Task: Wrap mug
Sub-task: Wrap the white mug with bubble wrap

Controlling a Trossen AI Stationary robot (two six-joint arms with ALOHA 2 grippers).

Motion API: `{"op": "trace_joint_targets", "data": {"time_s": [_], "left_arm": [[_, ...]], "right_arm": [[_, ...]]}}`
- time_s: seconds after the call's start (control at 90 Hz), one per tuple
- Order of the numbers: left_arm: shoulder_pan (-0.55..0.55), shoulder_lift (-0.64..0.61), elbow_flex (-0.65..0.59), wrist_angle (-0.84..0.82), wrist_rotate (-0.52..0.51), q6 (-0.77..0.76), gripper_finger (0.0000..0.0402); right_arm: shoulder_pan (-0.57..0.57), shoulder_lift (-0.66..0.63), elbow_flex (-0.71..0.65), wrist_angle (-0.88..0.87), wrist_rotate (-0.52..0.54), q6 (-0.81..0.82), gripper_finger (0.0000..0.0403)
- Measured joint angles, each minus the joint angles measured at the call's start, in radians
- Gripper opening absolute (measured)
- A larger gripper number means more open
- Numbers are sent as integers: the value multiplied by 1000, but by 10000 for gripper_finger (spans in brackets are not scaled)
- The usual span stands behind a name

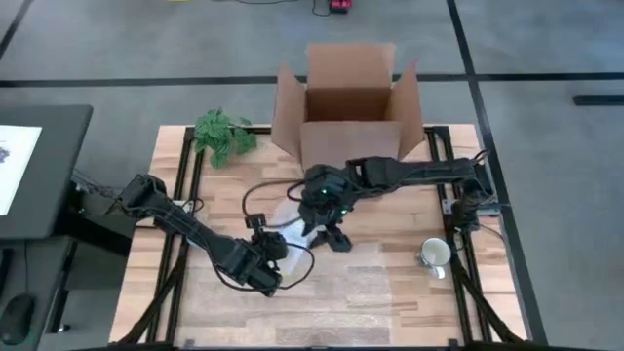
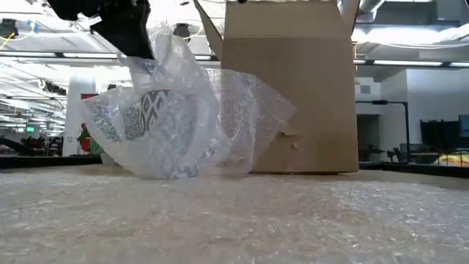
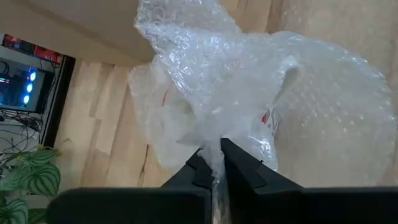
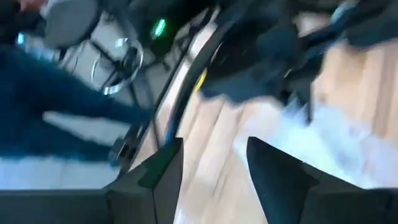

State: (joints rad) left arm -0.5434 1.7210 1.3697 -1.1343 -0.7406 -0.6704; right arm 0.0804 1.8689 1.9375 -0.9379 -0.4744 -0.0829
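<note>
A patterned mug [image 2: 149, 114] sits inside a loose bundle of clear bubble wrap [image 2: 190, 117] that rests with its bottom on the table, in front of the cardboard box. In the high view the bundle [image 1: 292, 216] lies between the two grippers. My left gripper [image 3: 215, 163] is shut on the wrap and shows above the bundle's left top [image 2: 124, 26]. My right gripper [image 1: 330, 234] stands open just right of the bundle, nothing between its fingers [image 4: 211, 168]. More bubble wrap [image 3: 336, 124] lies spread flat on the table under and near the bundle. My left gripper pinches a gathered bunch of the bubble wrap [image 3: 214, 146] between its two fingers, several layers crumpled together. It holds the bundle's upper edge [image 2: 150, 51] from above. The wrap rises to the fingers while the bundle and mug stay on the table.
An open cardboard box [image 1: 349, 112] stands at the table's far side, right behind the bundle. A second mug [image 1: 436, 253] stands near the right edge. A green plant [image 1: 222, 135] lies at the far left. Bare wood shows at the near left.
</note>
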Motion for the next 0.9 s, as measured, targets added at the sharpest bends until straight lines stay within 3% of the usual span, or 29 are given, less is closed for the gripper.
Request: {"op": "trace_joint_targets", "data": {"time_s": [0.156, 0.522, 0.744, 0.9], "left_arm": [[0, 0, 0, 1, -1, 0, 0], [-3, 0, 0, 3, -46, -102, 0], [-3, 0, 0, 26, -61, -108, 0], [-3, -19, 21, 30, -61, -232, 0]], "right_arm": [[9, -1, -102, -24, 0, -49, 124], [-51, 2, -428, 581, 50, 88, 66], [-51, 1, -493, 741, 116, 93, 50], [-49, 53, -505, 760, 159, 109, 42]]}}
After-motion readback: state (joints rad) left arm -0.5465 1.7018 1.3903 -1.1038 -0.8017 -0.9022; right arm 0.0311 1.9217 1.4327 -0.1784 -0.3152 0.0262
